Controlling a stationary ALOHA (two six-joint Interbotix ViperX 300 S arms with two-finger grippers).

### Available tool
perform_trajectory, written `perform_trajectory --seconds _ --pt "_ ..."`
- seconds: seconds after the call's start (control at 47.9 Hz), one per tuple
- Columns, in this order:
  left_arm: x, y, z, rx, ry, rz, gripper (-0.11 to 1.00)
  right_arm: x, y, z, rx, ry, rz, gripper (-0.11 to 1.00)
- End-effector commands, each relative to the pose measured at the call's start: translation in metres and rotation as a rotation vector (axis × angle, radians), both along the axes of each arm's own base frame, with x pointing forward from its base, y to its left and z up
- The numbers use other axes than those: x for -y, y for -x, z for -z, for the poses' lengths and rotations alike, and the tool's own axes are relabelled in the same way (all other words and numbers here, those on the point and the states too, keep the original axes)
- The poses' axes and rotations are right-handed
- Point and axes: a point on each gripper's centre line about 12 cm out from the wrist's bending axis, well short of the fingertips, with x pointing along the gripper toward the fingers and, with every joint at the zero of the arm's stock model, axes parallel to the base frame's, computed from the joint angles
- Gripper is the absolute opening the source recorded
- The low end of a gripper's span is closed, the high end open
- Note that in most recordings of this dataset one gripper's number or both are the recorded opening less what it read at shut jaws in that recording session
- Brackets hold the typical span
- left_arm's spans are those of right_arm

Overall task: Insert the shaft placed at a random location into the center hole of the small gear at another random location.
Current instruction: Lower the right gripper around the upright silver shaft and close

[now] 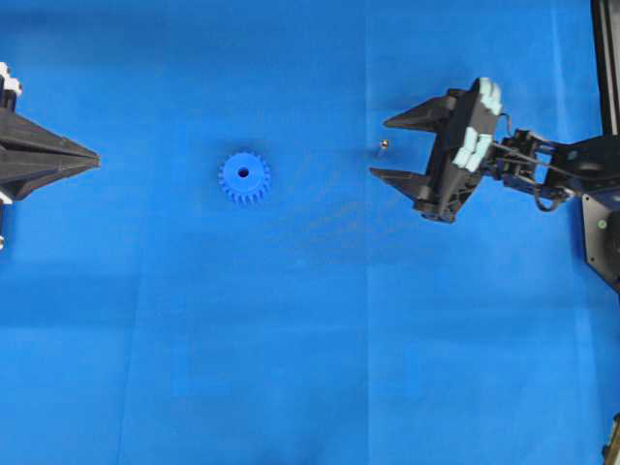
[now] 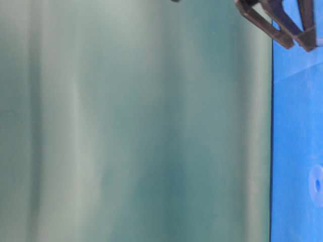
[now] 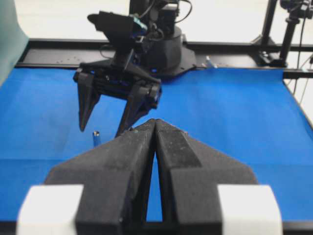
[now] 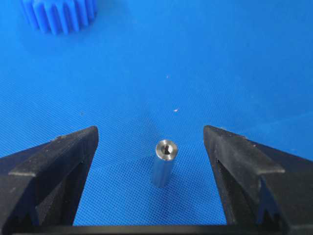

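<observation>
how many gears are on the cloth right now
1. The small gear lies flat on the blue cloth, left of centre in the overhead view, left of the upright shaft. Its teeth also show at the top left of the right wrist view. No other gear shows.

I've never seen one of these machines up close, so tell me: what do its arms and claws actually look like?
Both are matte black. The right gripper has two long wedge-shaped fingers tapering to points, pale blue-green tape patches on its body, and thin black cables looping back along the arm. The left gripper has the same rough-textured black wedge fingers, with white blocks at their bases.
</observation>
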Motion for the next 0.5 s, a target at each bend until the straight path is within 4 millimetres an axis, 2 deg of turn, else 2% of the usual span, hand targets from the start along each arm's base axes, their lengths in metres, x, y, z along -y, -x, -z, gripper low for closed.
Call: perform_trajectory --seconds 0.0,0.167,0.23,0.292,0.417,0.48 --pt "-0.0003 -0.0010 -0.0036 0.009 0.002 -0.001 0.00 0.0019 -0.0063 -0.0053 0.025 0.006 0.004 0.76" --pt "-0.0003 -0.0009 -0.0022 0.002 0.002 -0.001 0.00 0.0013 -0.0033 -0.0039 0.015 0.003 0.004 0.75" --pt "-0.0003 -0.0010 -0.0018 -0.002 0.003 -0.002 0.00 0.0012 -0.0023 -0.0044 0.015 0.002 0.005 0.69" --pt "-0.0003 -0.0010 -0.0017 -0.003 0.002 -0.001 0.00 0.0010 -0.0008 -0.0036 0.011 0.000 0.006 0.57" --pt "-0.0003 -0.0010 -0.0015 -0.005 0.000 -0.002 0.00 0.0009 -0.0003 -0.0032 0.009 0.000 0.006 0.21" --pt "-0.0003 -0.0010 -0.0015 -0.005 0.003 -0.002 0.00 0.0009 -0.0003 -0.0032 0.009 0.001 0.006 0.08"
